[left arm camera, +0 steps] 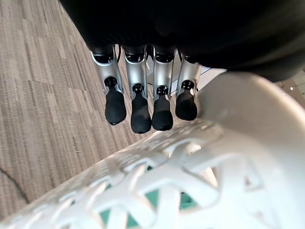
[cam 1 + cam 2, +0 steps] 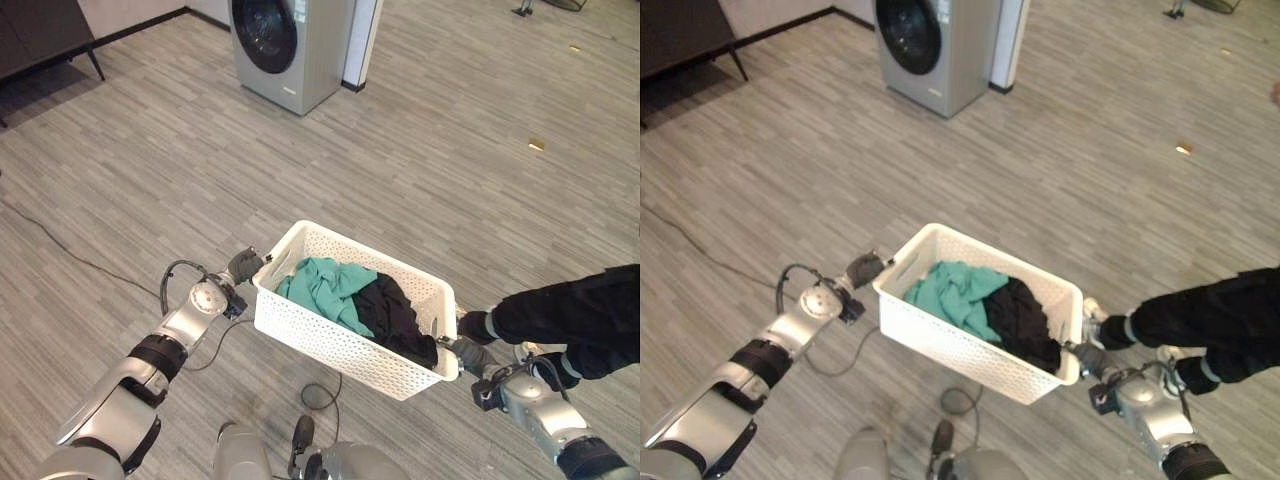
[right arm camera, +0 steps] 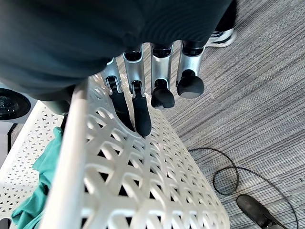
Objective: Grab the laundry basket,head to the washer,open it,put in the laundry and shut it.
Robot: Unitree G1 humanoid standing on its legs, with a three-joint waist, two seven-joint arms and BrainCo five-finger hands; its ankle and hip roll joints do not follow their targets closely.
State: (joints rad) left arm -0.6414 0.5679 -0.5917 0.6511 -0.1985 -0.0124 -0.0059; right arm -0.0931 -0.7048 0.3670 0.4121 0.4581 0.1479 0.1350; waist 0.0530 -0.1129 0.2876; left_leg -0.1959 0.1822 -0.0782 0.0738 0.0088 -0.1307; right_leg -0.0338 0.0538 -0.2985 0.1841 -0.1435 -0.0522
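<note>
in one white basket [image 2: 330, 345], two garments: teal cloth [image 2: 325, 287], black cloth [image 2: 395, 310]

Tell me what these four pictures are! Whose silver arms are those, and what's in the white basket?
The arms belong to a walking robot. The two wide pictures come from cameras in its head, looking down. The two close-up pictures come from little cameras on its wrists, so you see its silver fingers with dark tips from very near.

The robot holds a white laundry basket up between its hands. The left hand is at one end and the right hand at the other. In the wrist pictures the left fingers hang beside the basket's rim, and the right fingers lie against its holey wall.

Inside are a teal cloth and a black cloth.

Farther off on the wooden floor stands a grey washer with its round door shut. A person's leg in dark trousers is near the robot's right hand.
</note>
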